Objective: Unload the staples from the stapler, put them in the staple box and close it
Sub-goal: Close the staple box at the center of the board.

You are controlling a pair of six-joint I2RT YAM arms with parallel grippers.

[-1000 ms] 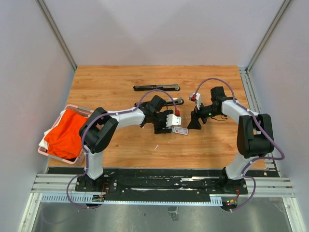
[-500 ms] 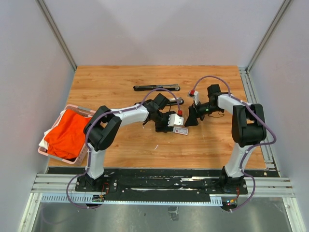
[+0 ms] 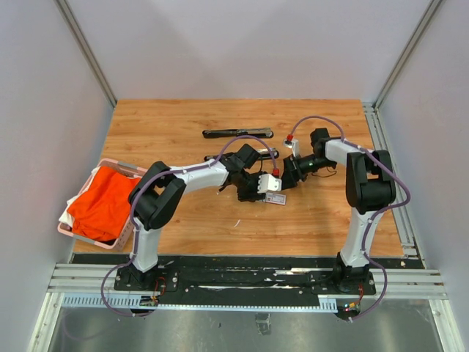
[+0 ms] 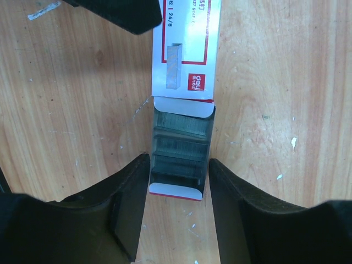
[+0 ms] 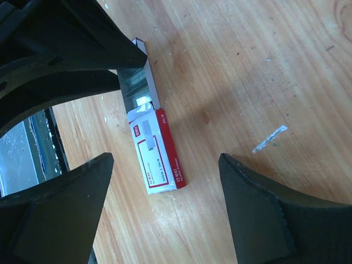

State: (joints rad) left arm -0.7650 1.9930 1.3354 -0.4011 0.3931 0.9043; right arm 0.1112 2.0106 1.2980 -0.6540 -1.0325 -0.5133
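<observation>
A white-and-red staple box (image 4: 184, 49) lies on the wood, its inner tray (image 4: 181, 146) slid out and showing grey rows of staples. My left gripper (image 4: 179, 165) has its fingers (image 4: 129, 203) pressed against both sides of the tray's near end. My right gripper (image 5: 166, 159) hovers wide open over the box sleeve (image 5: 157, 154), touching nothing. A short white mark shows on the wood beside the box. The black stapler (image 3: 237, 133) lies at the back. A second long black part (image 3: 265, 154) is half hidden behind my left arm.
A pink basket (image 3: 117, 163) holding orange cloth (image 3: 99, 202) sits at the table's left edge. Both grippers (image 3: 265, 192) (image 3: 288, 178) crowd together around the box (image 3: 275, 198) mid-table. Grey walls enclose three sides.
My left jaws have narrowed onto the tray's sides. The right gripper has swung left, closer to the box, staying wide open.
</observation>
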